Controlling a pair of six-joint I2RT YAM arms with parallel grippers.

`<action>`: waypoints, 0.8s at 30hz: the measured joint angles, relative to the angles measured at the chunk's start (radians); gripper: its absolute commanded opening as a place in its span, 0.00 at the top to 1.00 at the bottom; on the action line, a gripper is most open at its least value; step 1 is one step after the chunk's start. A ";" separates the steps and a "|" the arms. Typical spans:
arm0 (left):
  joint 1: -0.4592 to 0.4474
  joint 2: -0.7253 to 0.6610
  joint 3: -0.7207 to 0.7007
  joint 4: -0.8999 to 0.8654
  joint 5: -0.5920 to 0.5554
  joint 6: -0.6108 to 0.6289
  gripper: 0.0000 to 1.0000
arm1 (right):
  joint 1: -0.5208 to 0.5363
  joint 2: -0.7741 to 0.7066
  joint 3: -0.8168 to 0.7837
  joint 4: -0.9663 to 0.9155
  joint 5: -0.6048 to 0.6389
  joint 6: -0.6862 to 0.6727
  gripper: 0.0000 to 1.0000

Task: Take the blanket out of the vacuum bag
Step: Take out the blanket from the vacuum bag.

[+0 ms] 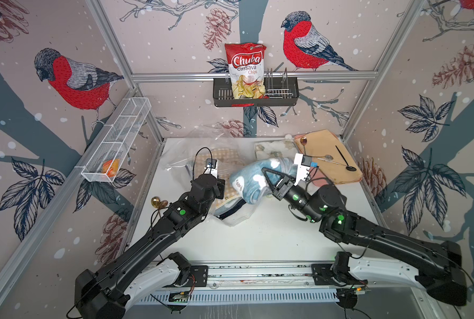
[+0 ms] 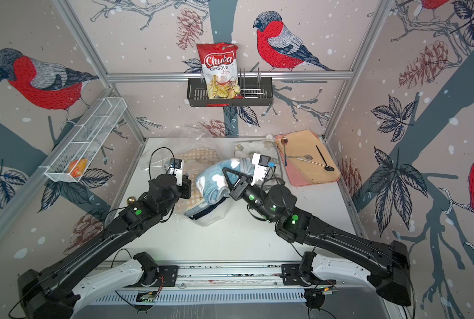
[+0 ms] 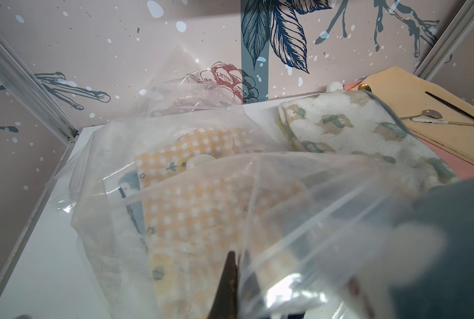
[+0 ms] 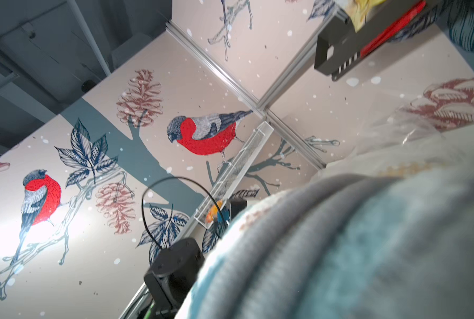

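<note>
Top views: the blanket (image 1: 248, 183) is out of the vacuum bag (image 1: 179, 156), held up in the air; the right jaws are closed on a fold. Left wrist: the left jaws, closed, pinch the bag's film (a firm anchor helps) above a checked cloth (image 3: 191, 210); a towel (image 3: 354, 129) beside the bag could snag. Right wrist: blanket fills the lower right; pull away from the bag.
</note>
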 measured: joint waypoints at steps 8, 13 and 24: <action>0.000 -0.005 0.000 0.000 -0.015 0.000 0.97 | -0.258 0.005 0.208 -0.128 -0.160 -0.037 1.00; 0.000 -0.019 0.000 0.000 -0.023 0.000 0.97 | -0.499 0.013 0.156 -0.170 -0.307 0.018 1.00; 0.000 -0.016 -0.001 -0.002 -0.026 0.001 0.97 | -0.807 0.117 0.074 -0.102 -0.578 0.117 1.00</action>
